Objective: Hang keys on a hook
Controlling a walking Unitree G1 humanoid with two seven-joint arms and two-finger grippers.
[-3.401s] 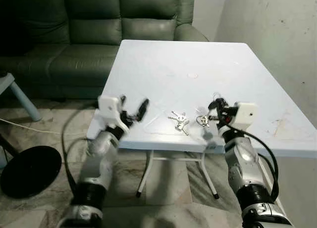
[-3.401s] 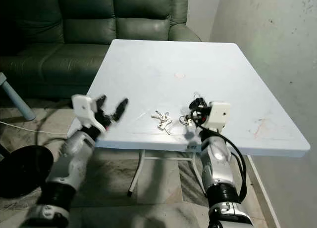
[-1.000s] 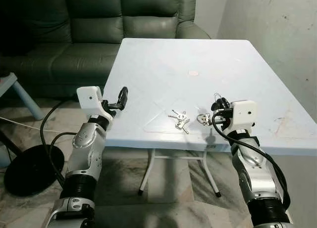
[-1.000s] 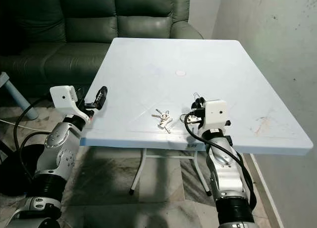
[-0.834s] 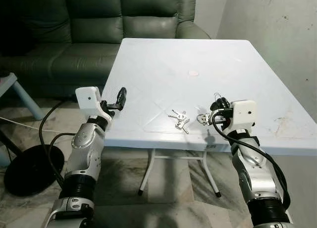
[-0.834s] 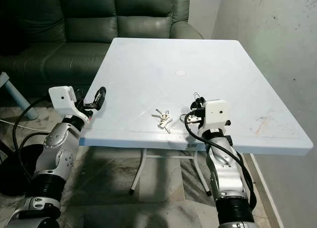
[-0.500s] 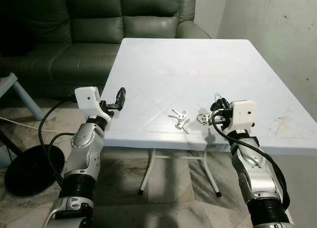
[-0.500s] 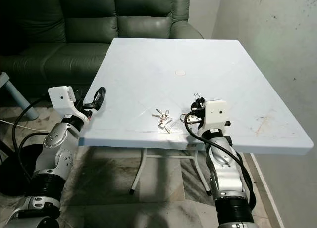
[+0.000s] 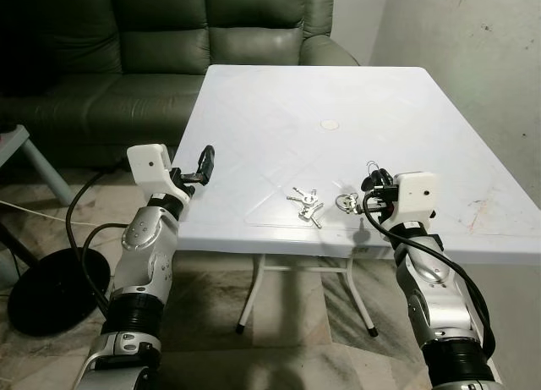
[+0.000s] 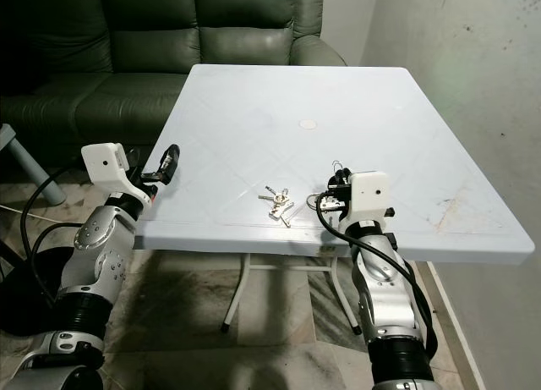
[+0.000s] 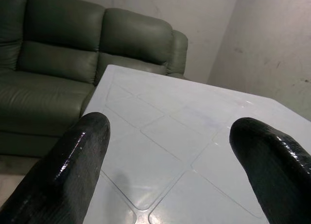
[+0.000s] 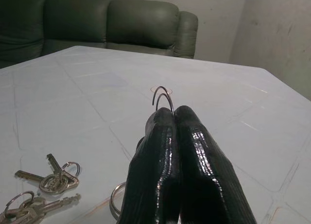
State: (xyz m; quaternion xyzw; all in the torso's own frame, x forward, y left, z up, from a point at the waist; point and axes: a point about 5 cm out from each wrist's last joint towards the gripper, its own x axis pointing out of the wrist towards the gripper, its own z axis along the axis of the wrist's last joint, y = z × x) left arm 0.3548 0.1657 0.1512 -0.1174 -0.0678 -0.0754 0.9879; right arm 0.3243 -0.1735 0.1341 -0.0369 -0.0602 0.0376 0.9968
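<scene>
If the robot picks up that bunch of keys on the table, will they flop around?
Probably yes. The keys hang on loose rings, so lifted by one ring they would likely dangle and swing. They look small and metal, so likely light but slippery on the smooth white table, sliding if pushed. Lying flat, they shouldn't roll.

Room with table, sofa and bare wall.
White plastic table [image 9: 279, 102], square, faint moulded diamond lines, folding metal legs [image 9: 254, 299] beneath, directly ahead of both pincers. Dark green leather sofa [image 9: 127, 60] beyond the table's far left side. Pale, scuffed plaster wall [image 9: 473, 43] along the right pincer's side. Marbled stone floor [image 9: 51, 229]; round black base [image 9: 46, 293] outboard of the left pincer.
</scene>
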